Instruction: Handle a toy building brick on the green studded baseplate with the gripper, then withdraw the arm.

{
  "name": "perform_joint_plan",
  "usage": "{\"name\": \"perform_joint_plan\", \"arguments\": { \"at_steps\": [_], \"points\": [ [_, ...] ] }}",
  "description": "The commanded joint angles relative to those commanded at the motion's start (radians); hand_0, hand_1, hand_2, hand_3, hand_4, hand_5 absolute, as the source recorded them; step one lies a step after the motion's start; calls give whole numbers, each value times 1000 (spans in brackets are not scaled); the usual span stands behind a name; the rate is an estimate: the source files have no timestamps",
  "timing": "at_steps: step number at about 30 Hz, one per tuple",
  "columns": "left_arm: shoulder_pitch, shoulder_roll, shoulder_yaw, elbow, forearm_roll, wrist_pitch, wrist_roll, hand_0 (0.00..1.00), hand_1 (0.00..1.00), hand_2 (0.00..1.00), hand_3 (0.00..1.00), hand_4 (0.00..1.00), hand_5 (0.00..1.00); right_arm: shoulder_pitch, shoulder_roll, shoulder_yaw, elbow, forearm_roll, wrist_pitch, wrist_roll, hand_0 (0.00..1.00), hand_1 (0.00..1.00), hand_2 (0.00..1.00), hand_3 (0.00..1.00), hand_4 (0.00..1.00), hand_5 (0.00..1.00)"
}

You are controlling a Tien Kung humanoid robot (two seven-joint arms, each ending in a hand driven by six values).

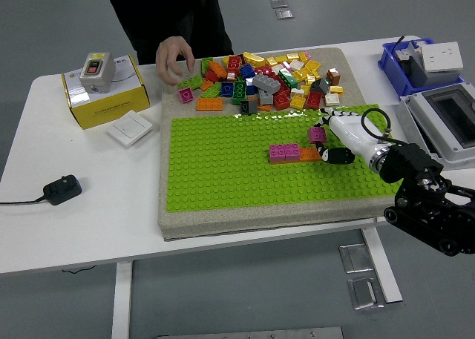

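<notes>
Bricks point(267, 76) lie heaped along the far edge of the grey pad point(167, 161), and in front of them we see the green baseplate point(223, 176) covering most of the pad. This single head view looks down over the white table point(74, 205).

We see the right arm point(430, 198) reach in from the right edge, black at the forearm and white toward the wrist, stretched low across the baseplate's right half. The right hand point(338, 142) points toward the middle of the plate, its fingers pinched on a small magenta brick point(317, 134). That brick is held just above and beside the orange brick point(312, 154), which sits pressed onto the studs next to a pink brick point(284, 153); we cannot tell whether the held brick touches them.

At the far side a person in dark clothing stands, one hand point(175, 58) lowered over the left end of the heap, fingers spread downward.

To the left we see a yellow box point(107, 101) with a grey switch point(96, 71) on top, a white wall switch point(130, 127) and a black plug point(61, 189). A blue tray point(390, 57) sits at the far right.
</notes>
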Motion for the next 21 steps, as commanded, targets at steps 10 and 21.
{"name": "perform_joint_plan", "arguments": {
  "at_steps": [10,21],
  "points": [
    [0,1,1,0,-3,1,1,665,665,661,651,368,593,-1,6,-17,-8,6,2,0,924,939,973,611,479,328],
    [-1,2,2,0,-4,1,1,664,664,660,651,367,594,3,31,-42,-31,19,2,4,924,937,970,611,478,331]
  ]
}}
